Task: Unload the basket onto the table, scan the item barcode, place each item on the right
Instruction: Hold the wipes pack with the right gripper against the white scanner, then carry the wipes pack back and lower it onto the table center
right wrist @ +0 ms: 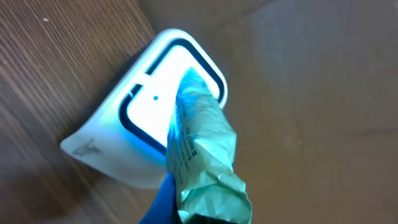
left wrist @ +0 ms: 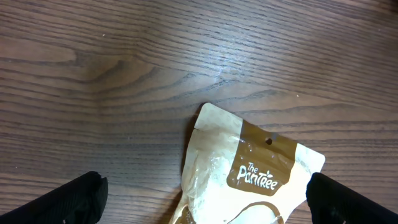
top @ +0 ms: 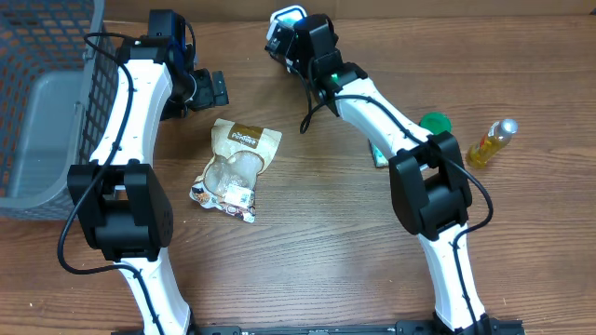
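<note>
Your right pincer (top: 283,34) is closed on one pale green packet (right wrist: 205,149), held right at the one lit scanner (right wrist: 124,140). I judge the scan is under way. Your left pincer (left wrist: 211,202) stands wide above one brown pouch (top: 235,167), probably not scanned yet. Also one basket (top: 37,112), one bottle (top: 494,141).

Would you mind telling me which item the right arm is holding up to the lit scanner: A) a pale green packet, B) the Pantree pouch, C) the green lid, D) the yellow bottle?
A: the right wrist view shows a pale green packet against the glowing scanner.
</note>
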You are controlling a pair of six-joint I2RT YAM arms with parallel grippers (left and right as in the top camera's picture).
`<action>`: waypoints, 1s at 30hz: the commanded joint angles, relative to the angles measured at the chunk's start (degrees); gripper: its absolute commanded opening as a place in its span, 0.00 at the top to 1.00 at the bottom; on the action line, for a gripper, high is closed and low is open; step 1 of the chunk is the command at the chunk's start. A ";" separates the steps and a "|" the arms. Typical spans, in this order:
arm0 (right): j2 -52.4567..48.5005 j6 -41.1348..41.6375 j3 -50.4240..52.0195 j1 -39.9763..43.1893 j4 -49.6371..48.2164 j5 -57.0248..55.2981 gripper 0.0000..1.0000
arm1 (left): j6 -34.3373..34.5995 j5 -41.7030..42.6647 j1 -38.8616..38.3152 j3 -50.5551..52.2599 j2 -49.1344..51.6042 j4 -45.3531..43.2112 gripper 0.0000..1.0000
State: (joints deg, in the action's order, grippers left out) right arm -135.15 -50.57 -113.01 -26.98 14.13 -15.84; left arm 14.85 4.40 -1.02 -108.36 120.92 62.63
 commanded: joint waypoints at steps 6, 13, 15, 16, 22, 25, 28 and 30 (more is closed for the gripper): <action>13.51 24.02 0.44 0.39 13.64 0.96 0.96 | -0.04 -0.35 -0.17 0.28 -0.61 0.11 0.00; 16.74 48.81 0.44 0.44 36.41 3.26 0.96 | -0.04 -0.35 -0.17 0.28 -0.61 0.11 0.00; 16.72 51.12 0.46 0.57 44.96 12.17 0.96 | -0.04 -0.35 -0.17 0.26 -0.61 0.11 0.00; 16.63 51.25 0.46 0.61 47.95 16.83 0.96 | -0.04 -0.35 -0.17 0.26 -0.61 0.11 0.00; 16.63 43.45 0.46 0.74 62.49 30.34 0.96 | -0.04 -0.35 -0.17 0.28 -0.61 0.11 0.00; 16.63 35.36 0.57 0.76 68.70 30.34 0.96 | -0.04 -0.35 -0.17 0.28 -0.61 0.11 0.00; 16.52 32.44 0.57 0.74 71.01 30.32 0.96 | -0.04 -0.35 -0.17 0.28 -0.59 0.11 0.00; 16.41 32.44 0.87 0.74 71.52 30.27 0.96 | -0.04 -0.35 -0.17 0.26 -0.61 0.11 0.00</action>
State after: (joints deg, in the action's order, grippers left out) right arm -119.48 -13.67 -112.14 -26.35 85.36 12.16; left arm 14.85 4.40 -1.04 -108.36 120.92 62.65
